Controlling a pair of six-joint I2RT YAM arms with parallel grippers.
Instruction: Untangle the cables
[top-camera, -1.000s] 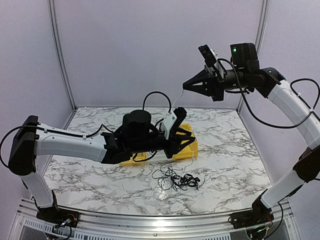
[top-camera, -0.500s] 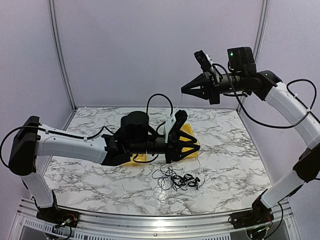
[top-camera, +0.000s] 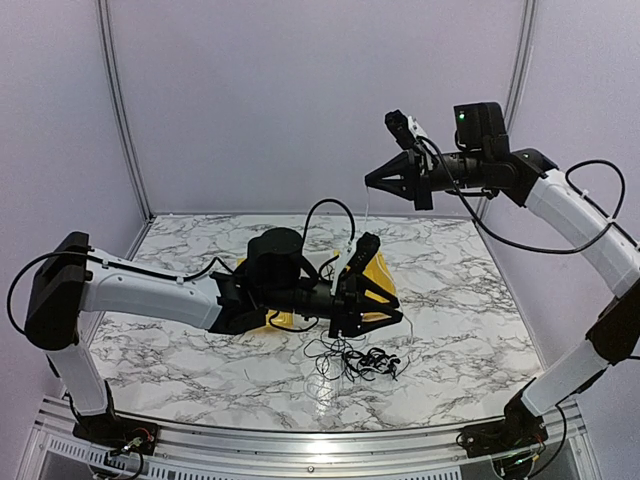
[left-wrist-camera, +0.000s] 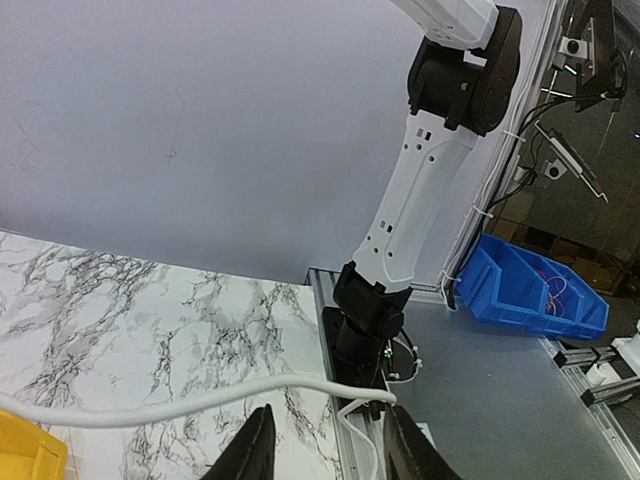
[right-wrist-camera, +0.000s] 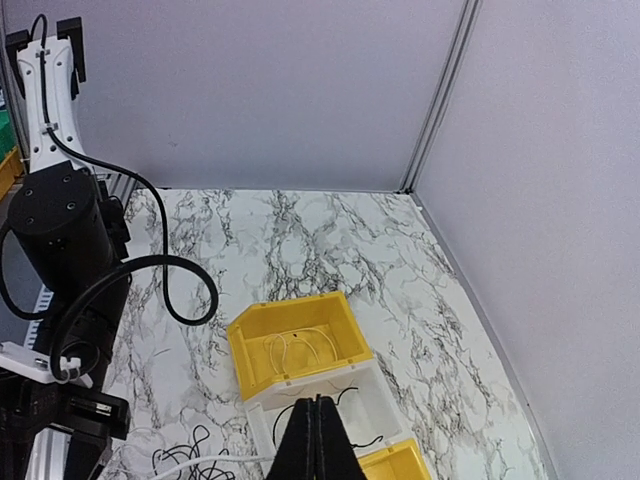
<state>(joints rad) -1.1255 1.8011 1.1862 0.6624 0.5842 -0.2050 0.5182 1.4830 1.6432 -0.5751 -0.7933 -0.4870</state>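
Note:
A knot of thin black cables (top-camera: 356, 361) lies on the marble table near the front; it also shows in the right wrist view as loops of black cables (right-wrist-camera: 186, 446). A pale cable (top-camera: 367, 212) hangs from my right gripper (top-camera: 371, 181), which is raised high and shut on it. That pale cable (left-wrist-camera: 200, 404) runs across the left wrist view just beyond my left gripper (left-wrist-camera: 330, 413), whose jaws stand apart without pinching it. In the top view the left gripper (top-camera: 394, 306) hovers over the bins. The right gripper (right-wrist-camera: 318, 420) shows its jaws pressed together.
A yellow bin (right-wrist-camera: 247, 352) holds a pale cord, and a white bin (right-wrist-camera: 262, 425) next to it holds a black cord, with another yellow bin (right-wrist-camera: 392, 462) beside that. The left arm covers most of the bins (top-camera: 381, 272). A blue bin (left-wrist-camera: 520, 290) sits off the table.
My left arm has reached further right over the bins and its jaws have widened. My right gripper has sunk a little, carrying the pale cable with it.

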